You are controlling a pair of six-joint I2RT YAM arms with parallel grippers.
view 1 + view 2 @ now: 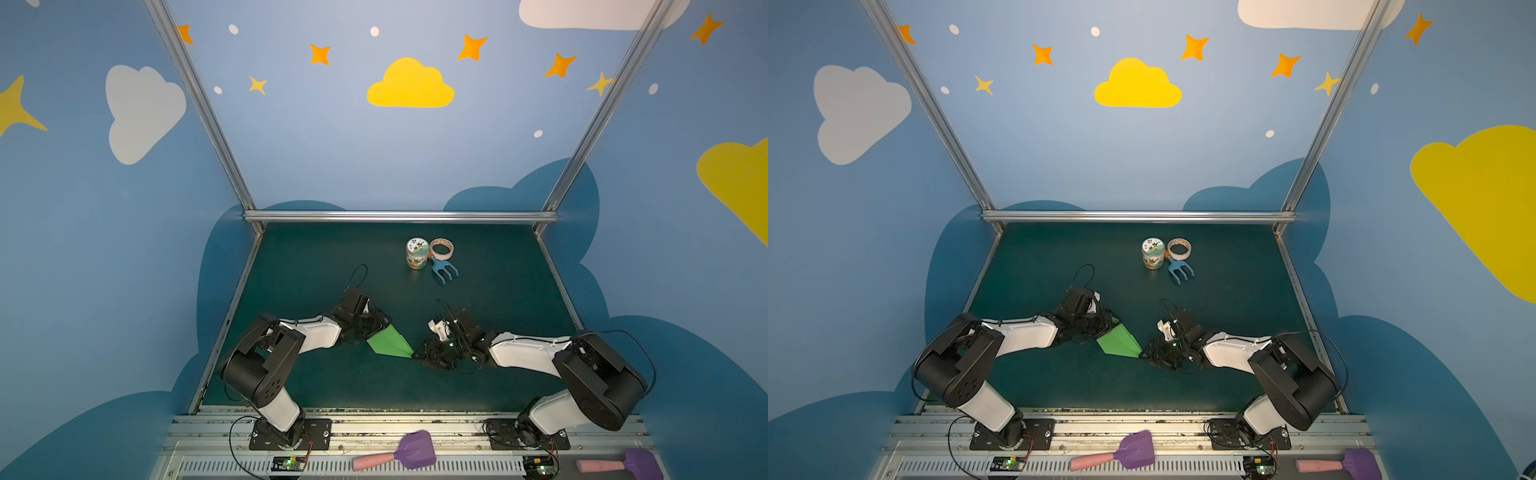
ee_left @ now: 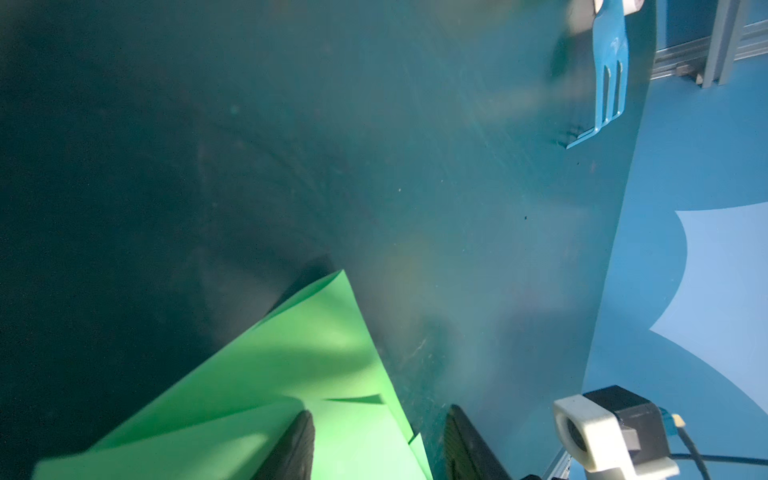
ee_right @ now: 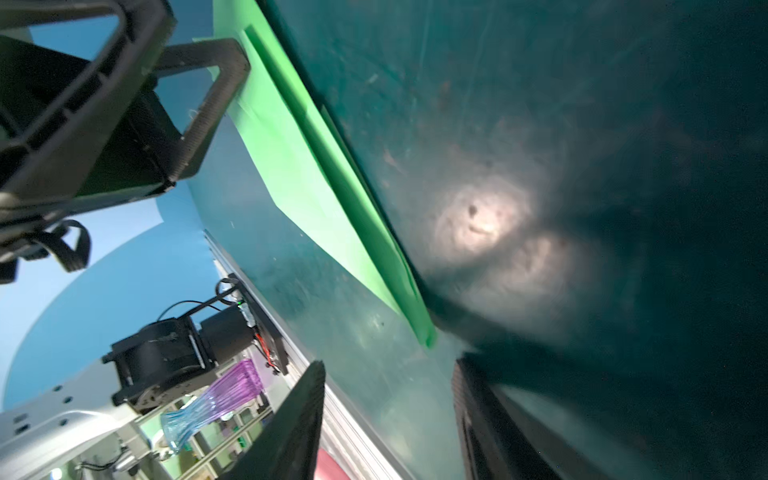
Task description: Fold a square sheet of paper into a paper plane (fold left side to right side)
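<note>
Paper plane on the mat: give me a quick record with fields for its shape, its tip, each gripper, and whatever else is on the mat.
shape: paper plane, green pointed dart, lying on the mat
tip: points at the right gripper, outside its jaws
right: open, holding nothing
left: left gripper open, one finger over the wide end
else: jar, tape roll and blue fork at the back, apart from the plane

The left jaws hide the wide end of the paper plane (image 1: 388, 343) in both top views.
</note>
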